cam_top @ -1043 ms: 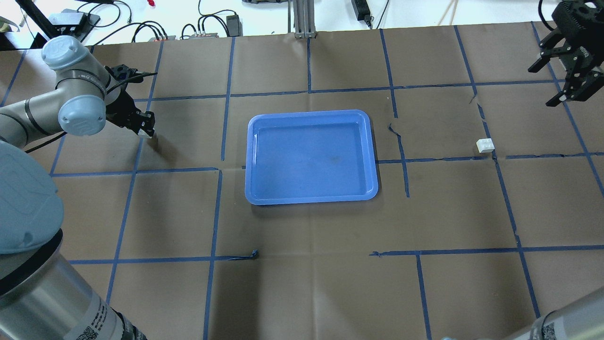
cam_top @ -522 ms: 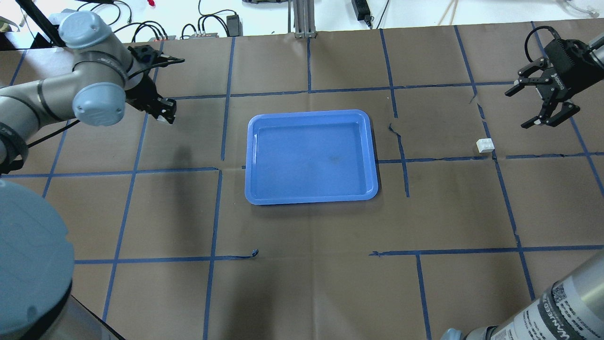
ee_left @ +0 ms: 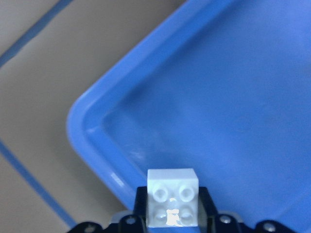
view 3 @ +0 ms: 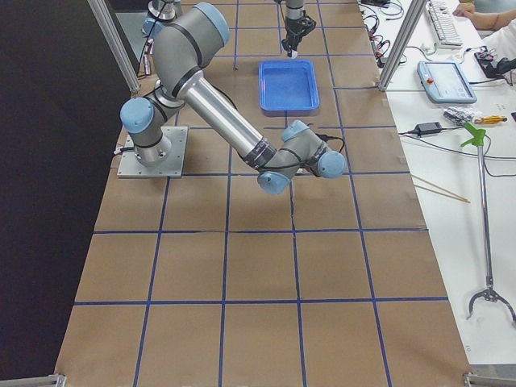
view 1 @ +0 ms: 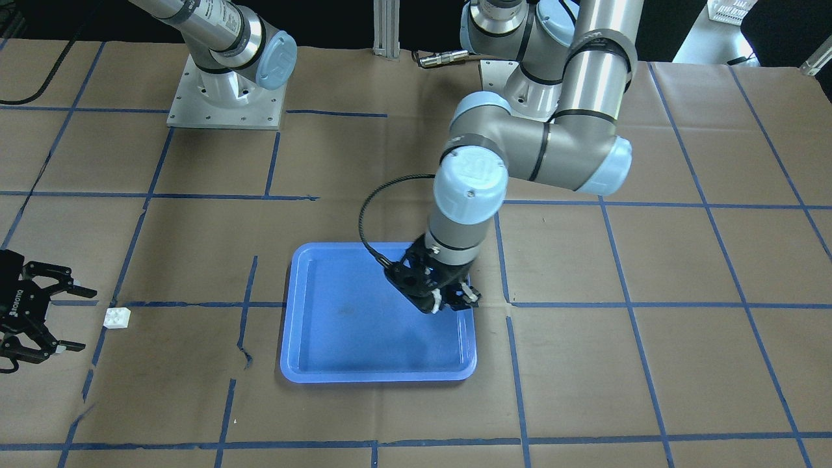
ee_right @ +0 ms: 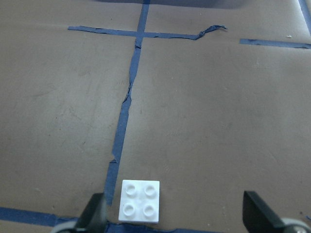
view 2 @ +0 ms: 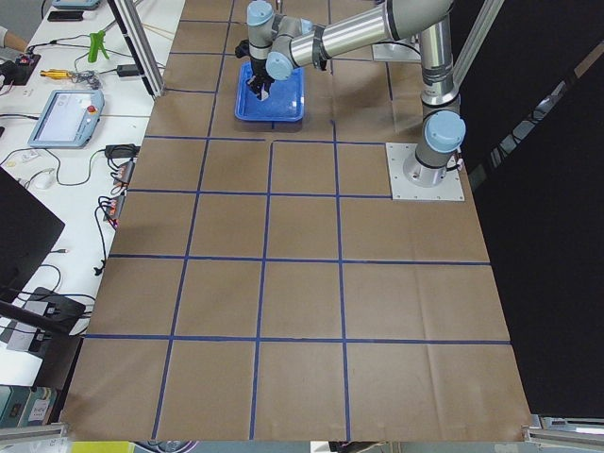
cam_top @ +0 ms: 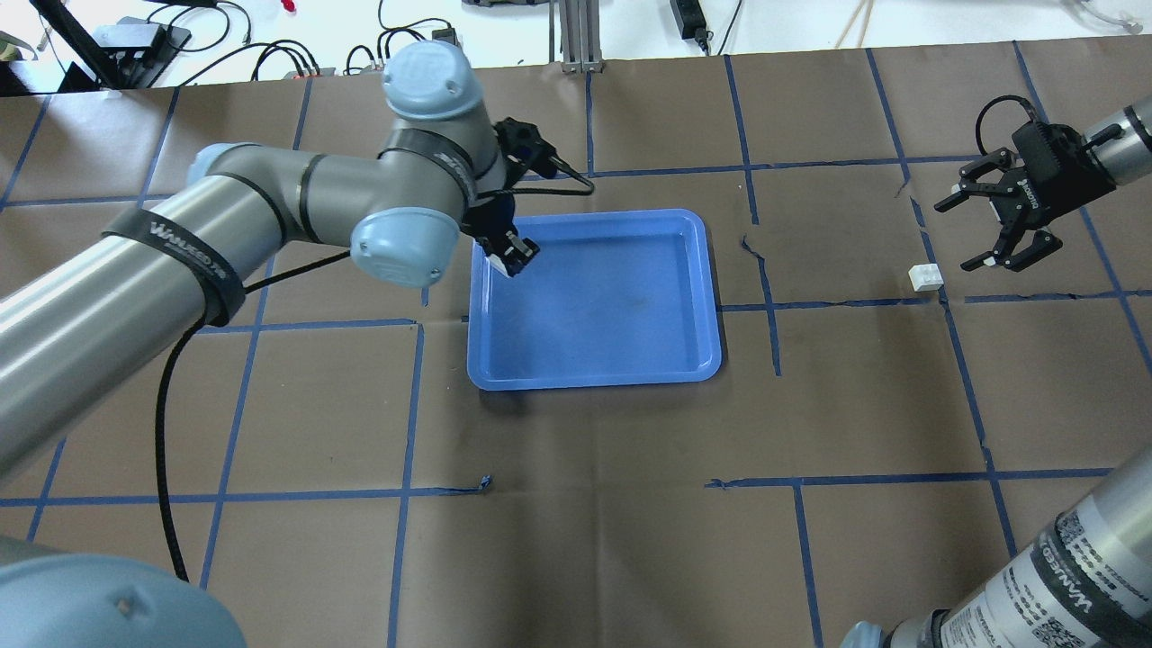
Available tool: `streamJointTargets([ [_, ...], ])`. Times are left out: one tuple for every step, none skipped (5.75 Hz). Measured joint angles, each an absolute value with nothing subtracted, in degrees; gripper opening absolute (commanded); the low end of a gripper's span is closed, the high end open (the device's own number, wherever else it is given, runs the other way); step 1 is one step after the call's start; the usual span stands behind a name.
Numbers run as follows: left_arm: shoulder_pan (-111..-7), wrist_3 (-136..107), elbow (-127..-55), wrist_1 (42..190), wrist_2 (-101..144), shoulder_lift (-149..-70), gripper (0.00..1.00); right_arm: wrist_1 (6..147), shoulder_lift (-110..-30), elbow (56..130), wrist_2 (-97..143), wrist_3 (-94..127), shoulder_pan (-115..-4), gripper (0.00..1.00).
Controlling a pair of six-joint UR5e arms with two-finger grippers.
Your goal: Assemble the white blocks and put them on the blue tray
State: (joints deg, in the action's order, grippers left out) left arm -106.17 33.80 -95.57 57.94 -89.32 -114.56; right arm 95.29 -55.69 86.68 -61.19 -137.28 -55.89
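Holding one block (ee_left: 172, 196) pinched between its fingers, the left gripper (cam_top: 511, 259) hangs over the far-left corner of the tray (cam_top: 594, 380). The other block (cam_top: 924, 276) lies well right of the tray, just beside the wide-open, empty right gripper (cam_top: 952, 237).

block (ee_left: 172, 196) over tray (cam_top: 594, 382) corner, second block (cam_top: 924, 277) rightward

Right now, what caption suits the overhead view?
Left pincer holds a white block over the blue tray; open right pincer hovers beside the second block.
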Motion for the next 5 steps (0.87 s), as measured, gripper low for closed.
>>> streamJointTargets([
  [-109.5,41.79,-96.2,57.88,-89.57,-115.18,0.3,97.08,-54.97,88.18,-60.77,-137.24,-55.75,1.0],
  [-110.67,51.23,-96.57,57.6,-89.66,-115.98,0.3,98.01,-54.64,89.51,-60.97,-137.23,-55.45,1.0],
  [-110.99,59.19,-96.59,56.86,-89.66,-117.12,0.3,98.26,-54.54,90.29,-61.31,-137.5,-55.01,1.0],
  [-111.06,64.13,-96.6,55.08,-89.65,-118.34,0.3,98.3,-54.53,91.16,-61.44,-137.78,-54.54,1.0],
  [-111.08,66.73,-96.63,53.26,-89.62,-119.42,0.31,98.33,-54.6,91.95,-61.42,-137.86,-54.2,1.0],
])
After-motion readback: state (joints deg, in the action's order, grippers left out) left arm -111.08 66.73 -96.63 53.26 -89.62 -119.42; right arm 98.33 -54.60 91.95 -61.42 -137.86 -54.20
